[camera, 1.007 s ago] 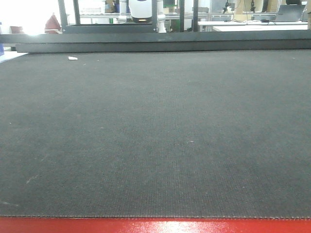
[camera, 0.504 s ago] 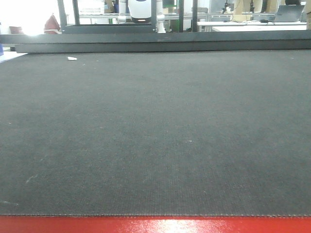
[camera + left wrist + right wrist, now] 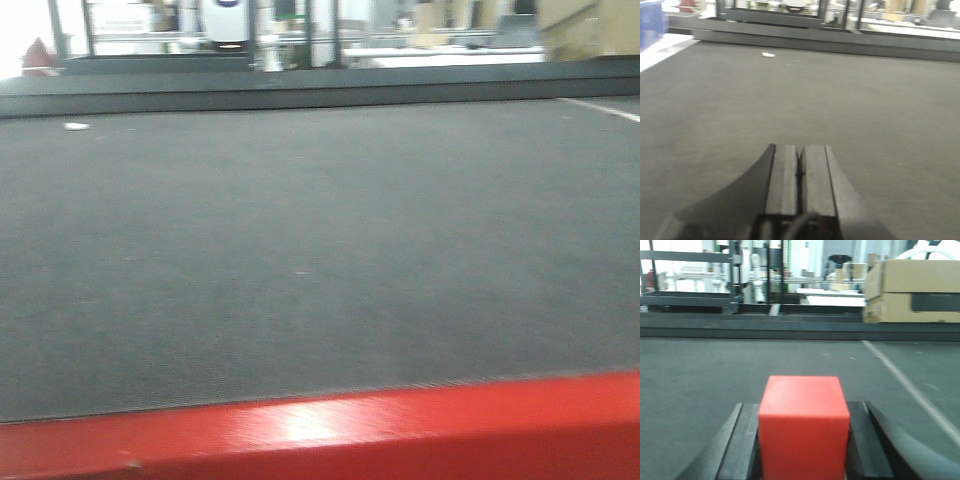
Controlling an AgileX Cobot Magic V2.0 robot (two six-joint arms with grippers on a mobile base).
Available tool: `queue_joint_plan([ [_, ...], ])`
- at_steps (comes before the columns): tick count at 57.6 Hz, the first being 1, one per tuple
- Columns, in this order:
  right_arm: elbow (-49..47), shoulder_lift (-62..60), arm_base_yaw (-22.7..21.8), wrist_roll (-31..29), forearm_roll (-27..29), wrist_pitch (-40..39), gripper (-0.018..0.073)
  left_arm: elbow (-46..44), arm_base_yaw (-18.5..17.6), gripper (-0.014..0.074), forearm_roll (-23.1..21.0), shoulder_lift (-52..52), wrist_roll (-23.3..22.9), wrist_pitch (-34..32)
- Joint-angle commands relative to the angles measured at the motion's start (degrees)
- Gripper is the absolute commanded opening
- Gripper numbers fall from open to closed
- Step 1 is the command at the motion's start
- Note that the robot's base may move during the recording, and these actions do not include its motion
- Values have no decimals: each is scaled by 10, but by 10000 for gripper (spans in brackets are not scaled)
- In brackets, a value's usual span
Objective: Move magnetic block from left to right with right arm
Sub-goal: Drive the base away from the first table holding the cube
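Fingers (image 3: pixel 742 440) of right hand (image 3: pixel 803 406) grip the magnetic block (image 3: pixel 803 432); left hand (image 3: pixel 800 150) closed, empty.

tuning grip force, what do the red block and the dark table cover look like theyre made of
Red block: probably hard plastic or painted wood, matte; smooth even faces, crisp edges. Table cover: likely felt or woven fabric; dull, finely grained, no shine.

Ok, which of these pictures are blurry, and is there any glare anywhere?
Front-facing view: smeared all over, with a white glare patch on the red strip along the bottom. Left wrist view: soft, even the left gripper up close. Right wrist view: clearest, the magnetic block fairly crisp, the bright background washed out.
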Motion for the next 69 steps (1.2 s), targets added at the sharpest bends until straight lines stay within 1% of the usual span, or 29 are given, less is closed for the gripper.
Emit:
queue_joint_plan([
  [1,-17,3,-3,-6,3,-51,244,5,-1,-117,-2,-6,-1,-48],
  [69,-17,3,-3,-6,3,-51,244,5,-1,-117,-2,-6,-1,-48],
])
